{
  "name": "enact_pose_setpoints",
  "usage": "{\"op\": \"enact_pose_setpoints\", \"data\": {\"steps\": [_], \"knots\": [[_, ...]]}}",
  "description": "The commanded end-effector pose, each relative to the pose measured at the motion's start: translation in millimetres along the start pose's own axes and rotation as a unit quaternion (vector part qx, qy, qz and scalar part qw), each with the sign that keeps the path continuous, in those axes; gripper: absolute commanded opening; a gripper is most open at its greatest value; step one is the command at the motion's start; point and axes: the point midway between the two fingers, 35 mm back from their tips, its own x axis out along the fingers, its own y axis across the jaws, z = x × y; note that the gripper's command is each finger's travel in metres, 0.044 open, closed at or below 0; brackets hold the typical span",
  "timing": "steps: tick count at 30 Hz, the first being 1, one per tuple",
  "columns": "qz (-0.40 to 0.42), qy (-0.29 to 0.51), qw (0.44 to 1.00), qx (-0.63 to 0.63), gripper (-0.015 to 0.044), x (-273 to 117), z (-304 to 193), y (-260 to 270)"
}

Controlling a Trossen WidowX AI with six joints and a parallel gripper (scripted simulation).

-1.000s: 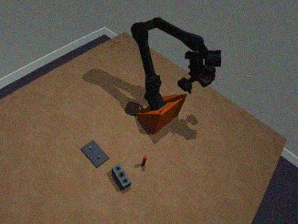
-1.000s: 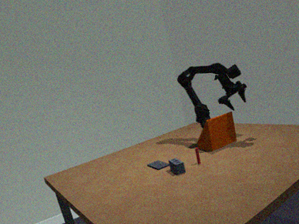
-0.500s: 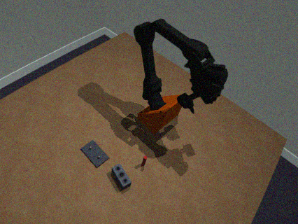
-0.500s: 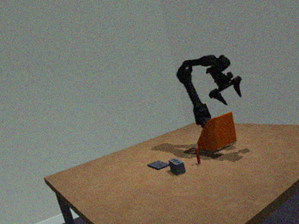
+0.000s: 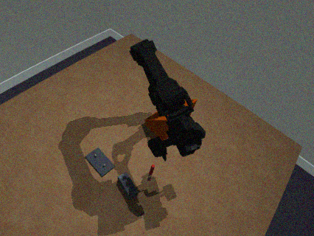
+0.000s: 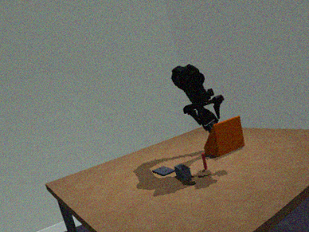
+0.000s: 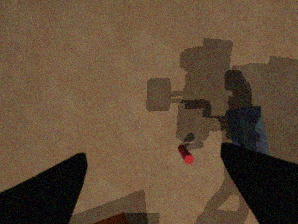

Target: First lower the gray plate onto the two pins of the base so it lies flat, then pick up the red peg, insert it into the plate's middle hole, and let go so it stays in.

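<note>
No brand, label or other writing can be made out on the black arm (image 5: 162,86) (image 6: 194,87) or the orange block (image 5: 158,125) (image 6: 226,136), and no container is seen. The gripper (image 5: 172,149) (image 6: 201,113) (image 7: 154,154) is above the table (image 5: 228,158) (image 6: 151,216) (image 7: 75,75), its fingers wide apart with nothing between them. In the top view the gray plate (image 5: 127,186) (image 6: 183,172) (image 7: 245,127) lies between the two-pin base (image 5: 99,162) (image 6: 163,170), to its left, and the upright red peg (image 5: 152,169) (image 6: 204,161) (image 7: 186,154), to its right, apart from both.
</note>
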Motion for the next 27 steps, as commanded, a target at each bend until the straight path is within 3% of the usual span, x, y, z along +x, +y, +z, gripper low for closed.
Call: {"op": "enact_pose_setpoints", "data": {"steps": [1,10,17,21,27], "knots": [[-0.022,0.042,0.999,-0.020,0.0440,26.1,-3.2,-66.5],[-0.029,0.143,0.987,-0.071,0.0440,90.7,-42.8,-175.7],[-0.028,0.145,0.986,-0.072,0.0440,92.0,-43.8,-177.1],[-0.028,0.146,0.986,-0.072,0.0440,119.1,-51.9,-176.6],[-0.028,0.146,0.986,-0.072,0.0440,126.2,-53.8,-176.2]]}}
